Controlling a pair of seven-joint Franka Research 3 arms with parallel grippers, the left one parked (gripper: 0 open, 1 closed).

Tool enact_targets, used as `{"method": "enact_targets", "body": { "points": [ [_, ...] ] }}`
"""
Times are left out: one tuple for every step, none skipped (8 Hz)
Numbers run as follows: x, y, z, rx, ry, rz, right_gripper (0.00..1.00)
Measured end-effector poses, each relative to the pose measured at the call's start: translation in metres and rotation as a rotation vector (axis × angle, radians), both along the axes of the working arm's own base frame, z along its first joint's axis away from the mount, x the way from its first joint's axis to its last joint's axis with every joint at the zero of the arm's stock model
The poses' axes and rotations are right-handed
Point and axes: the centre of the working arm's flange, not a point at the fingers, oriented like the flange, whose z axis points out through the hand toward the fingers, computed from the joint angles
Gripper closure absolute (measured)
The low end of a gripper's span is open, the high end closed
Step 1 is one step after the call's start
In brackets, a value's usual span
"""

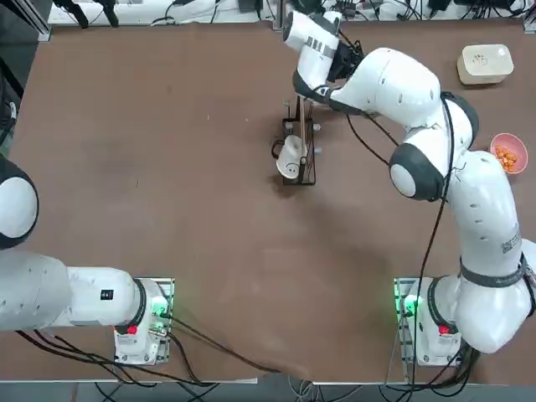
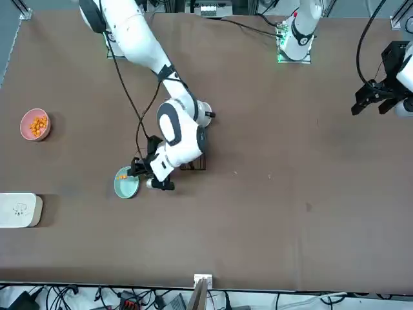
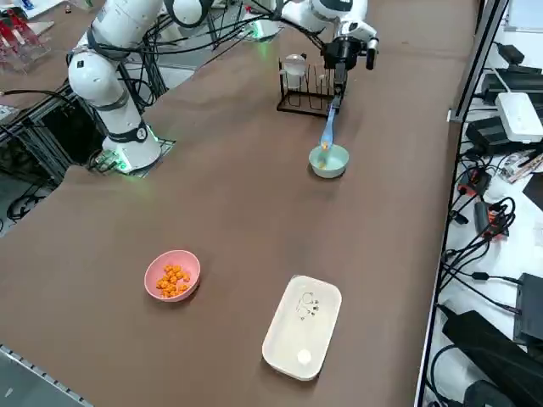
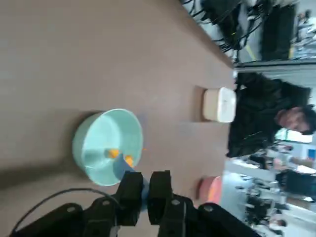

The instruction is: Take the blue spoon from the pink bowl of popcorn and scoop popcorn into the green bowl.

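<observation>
My right claw (image 4: 143, 190) is clenched on the spoon (image 3: 327, 131) by its handle, wrist tipped so the blade hangs down into the green bowl (image 3: 328, 160). I judge that tilt is there to let the load slide off: two or so popcorn (image 4: 121, 157) pieces already lie inside. On the side view the rack (image 3: 303, 91) with its mug stands just at the bowl's 11 o'clock. The pink bowl (image 3: 172, 275), with most of the popcorn, sits well apart at 7 o'clock, and the white box (image 3: 302, 326) at 6, so each scoop means a long carry.
</observation>
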Motion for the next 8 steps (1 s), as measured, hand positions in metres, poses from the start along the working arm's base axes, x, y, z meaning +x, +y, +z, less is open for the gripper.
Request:
{"method": "enact_targets", "body": {
  "points": [
    [0.007,-0.010,0.004,0.089,0.022,-0.053,0.89],
    [0.018,-0.025,0.014,0.171,0.044,-0.092,0.89],
    [0.027,-0.042,0.028,0.242,0.078,-0.112,0.89],
    [0.034,-0.055,0.043,0.301,0.101,-0.126,0.89],
    [0.038,-0.064,0.055,0.339,0.105,-0.131,0.89],
    [0.041,-0.070,0.064,0.356,0.105,-0.131,0.89],
    [0.042,-0.072,0.068,0.362,0.103,-0.131,0.89],
    [0.042,-0.074,0.070,0.360,0.103,-0.135,0.89]
  ]
}}
